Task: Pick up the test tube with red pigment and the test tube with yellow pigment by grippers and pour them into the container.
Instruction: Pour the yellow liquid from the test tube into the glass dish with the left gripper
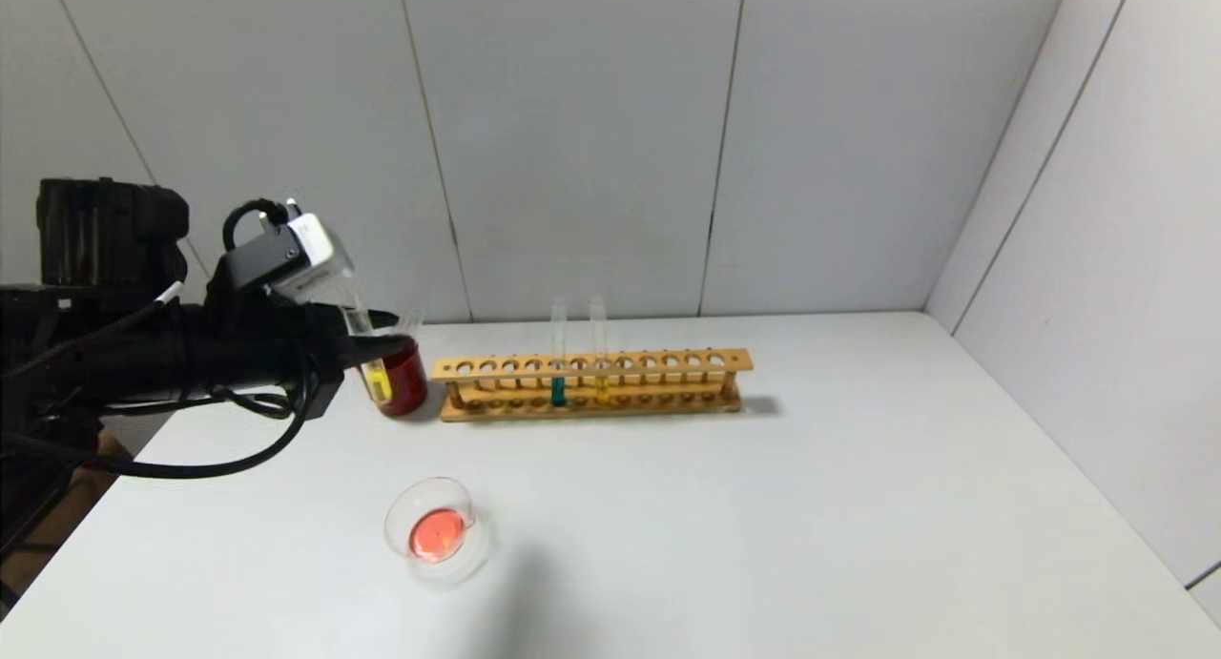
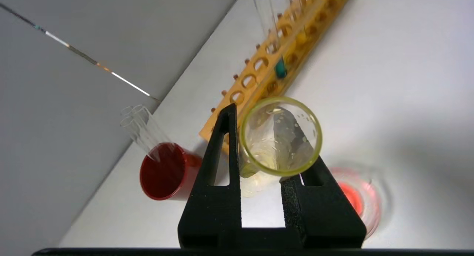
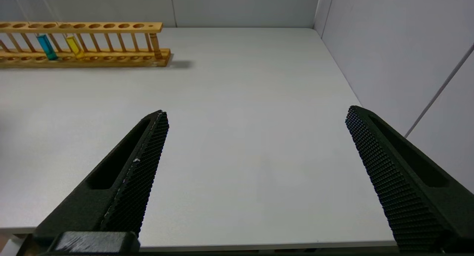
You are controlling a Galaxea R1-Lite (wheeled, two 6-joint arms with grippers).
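My left gripper [image 1: 380, 342] is shut on the test tube with yellow pigment [image 1: 376, 380] and holds it tilted above the table, just in front of a dark red cup [image 1: 405, 382]. In the left wrist view the tube's open mouth [image 2: 280, 136] sits between the black fingers [image 2: 222, 156]. The container [image 1: 439, 530], a low clear glass dish, stands nearer the front and holds red liquid; it also shows in the left wrist view [image 2: 361, 200]. No tube with red liquid is in view. My right gripper [image 3: 255, 115] is open and empty over the table's front right part.
A wooden rack [image 1: 668, 363] stands at the back with a teal-liquid tube [image 1: 558, 387] and a paler yellow tube [image 1: 601, 384]. The red cup holds empty clear tubes [image 2: 142, 128]. Walls close off the back and the right side.
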